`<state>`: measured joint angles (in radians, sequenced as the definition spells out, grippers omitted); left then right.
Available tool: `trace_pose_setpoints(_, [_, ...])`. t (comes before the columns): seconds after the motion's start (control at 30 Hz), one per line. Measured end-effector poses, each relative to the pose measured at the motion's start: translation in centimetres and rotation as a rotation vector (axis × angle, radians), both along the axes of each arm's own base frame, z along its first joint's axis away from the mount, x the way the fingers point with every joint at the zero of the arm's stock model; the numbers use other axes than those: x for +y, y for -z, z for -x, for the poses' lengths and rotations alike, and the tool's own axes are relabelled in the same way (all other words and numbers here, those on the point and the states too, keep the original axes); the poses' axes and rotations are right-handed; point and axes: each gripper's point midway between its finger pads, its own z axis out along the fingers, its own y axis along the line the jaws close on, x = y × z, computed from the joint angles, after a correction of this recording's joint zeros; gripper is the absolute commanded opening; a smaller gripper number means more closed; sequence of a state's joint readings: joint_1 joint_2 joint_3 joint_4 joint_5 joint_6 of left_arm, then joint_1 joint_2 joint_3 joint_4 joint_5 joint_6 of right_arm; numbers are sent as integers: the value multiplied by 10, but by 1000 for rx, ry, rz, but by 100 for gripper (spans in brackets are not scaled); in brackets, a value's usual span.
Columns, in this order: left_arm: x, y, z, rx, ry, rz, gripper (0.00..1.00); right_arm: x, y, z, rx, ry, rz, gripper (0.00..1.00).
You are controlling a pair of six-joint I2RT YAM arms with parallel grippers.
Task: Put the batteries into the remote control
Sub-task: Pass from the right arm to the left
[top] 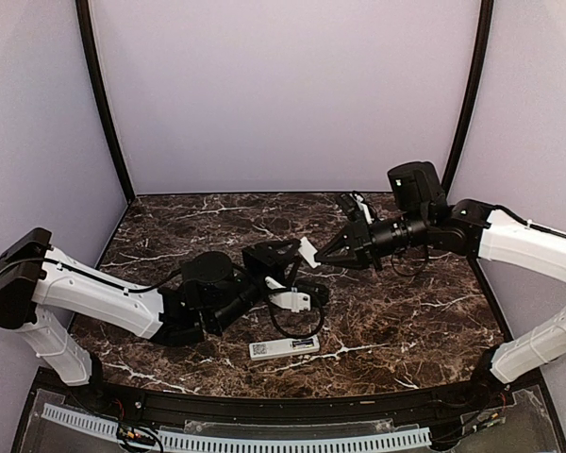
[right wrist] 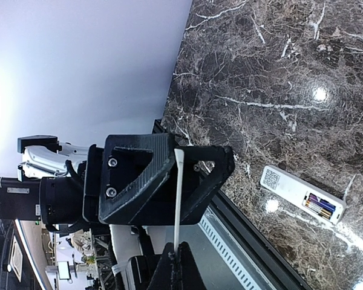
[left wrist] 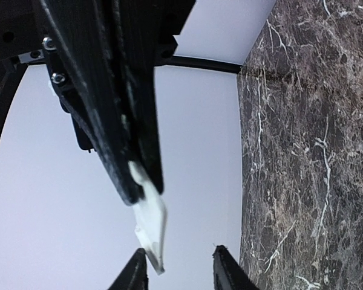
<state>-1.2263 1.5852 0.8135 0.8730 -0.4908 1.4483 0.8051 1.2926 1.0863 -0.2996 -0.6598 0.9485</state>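
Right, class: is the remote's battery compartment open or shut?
Open. The remote control lies on the table with its compartment uncovered, batteries showing inside; the right gripper holds a flat white piece, probably the cover.

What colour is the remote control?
The remote control is white, clearest in the right wrist view.

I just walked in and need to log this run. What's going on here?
The right hand is clamped on a thin white cover, probably the battery door, and holds it above the table. The left hand is open, with the cover's free end between its fingers, as if to take it over. The remote control lies alone on the marble near the front edge. Its compartment is open, with batteries visible inside.
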Motion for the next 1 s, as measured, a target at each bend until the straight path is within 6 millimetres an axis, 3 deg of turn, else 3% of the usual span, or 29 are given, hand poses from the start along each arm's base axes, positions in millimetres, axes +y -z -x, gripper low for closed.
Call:
trace_pose_setpoints(0.33, [-4, -11, 2, -25, -1, 27, 23, 1, 3, 0, 7, -1, -3, 0])
trace_pose_setpoints(0.5, [-12, -9, 8, -22, 16, 32, 1, 2, 5, -1, 14, 0, -2, 0])
trace_pose_setpoints(0.67, [-13, -9, 8, -28, 1, 28, 0, 2, 7, -3, 33, 13, 4, 0])
trace_pose_setpoints(0.83, [-14, -7, 8, 17, 3, 61, 0, 2, 6, -3, 6, 3, 3, 35])
trace_pose_setpoints(1.0, [-20, -6, 17, 277, 83, 181, 0, -1, -14, -2, -152, -40, 9, 51])
